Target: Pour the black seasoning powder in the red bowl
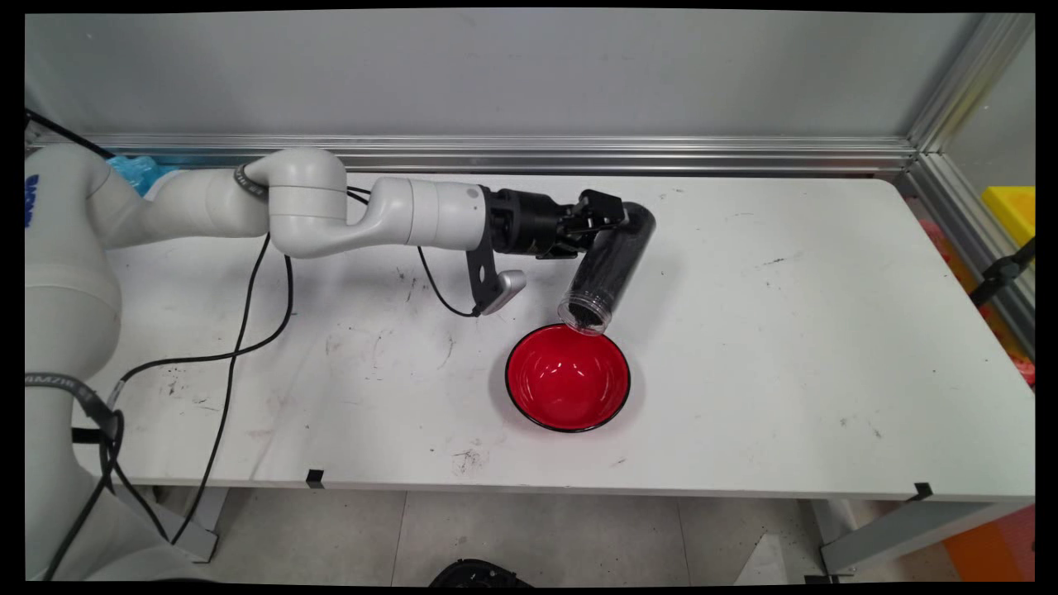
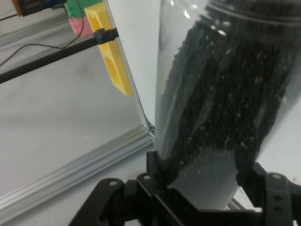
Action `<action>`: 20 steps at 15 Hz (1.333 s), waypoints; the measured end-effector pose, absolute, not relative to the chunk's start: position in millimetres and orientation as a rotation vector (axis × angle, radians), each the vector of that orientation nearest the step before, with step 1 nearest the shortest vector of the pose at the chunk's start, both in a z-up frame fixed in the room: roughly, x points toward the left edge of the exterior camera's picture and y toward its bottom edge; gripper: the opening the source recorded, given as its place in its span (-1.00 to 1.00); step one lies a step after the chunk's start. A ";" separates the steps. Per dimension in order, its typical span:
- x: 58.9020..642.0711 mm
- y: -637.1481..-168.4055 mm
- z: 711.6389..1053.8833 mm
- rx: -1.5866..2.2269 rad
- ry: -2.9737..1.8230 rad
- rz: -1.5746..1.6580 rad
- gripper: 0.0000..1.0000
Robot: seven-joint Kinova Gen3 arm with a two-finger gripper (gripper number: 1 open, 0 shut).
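Gripper (image 1: 607, 216) clamped on tilted jar (image 1: 607, 268) of black grains; mouth over bowl (image 1: 568, 378) far rim; a steady tilt would suit.

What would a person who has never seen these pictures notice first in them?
Most likely the red bowl, which stands alone near the middle of the white table. Next comes the gripper, which holds a clear jar of dark grains, tilted with its open mouth just over the bowl's far rim. In the hand view the jar fills most of the picture between the fingers.
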State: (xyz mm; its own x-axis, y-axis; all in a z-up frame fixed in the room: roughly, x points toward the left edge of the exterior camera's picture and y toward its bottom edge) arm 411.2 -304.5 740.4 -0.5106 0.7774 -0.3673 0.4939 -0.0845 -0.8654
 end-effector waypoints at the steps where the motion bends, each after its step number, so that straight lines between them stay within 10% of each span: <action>1: 410.9 -303.6 739.3 -1.398 -1.930 1.635 -1.00; 20: 401.7 -293.1 731.6 -1.480 -1.823 1.741 -1.00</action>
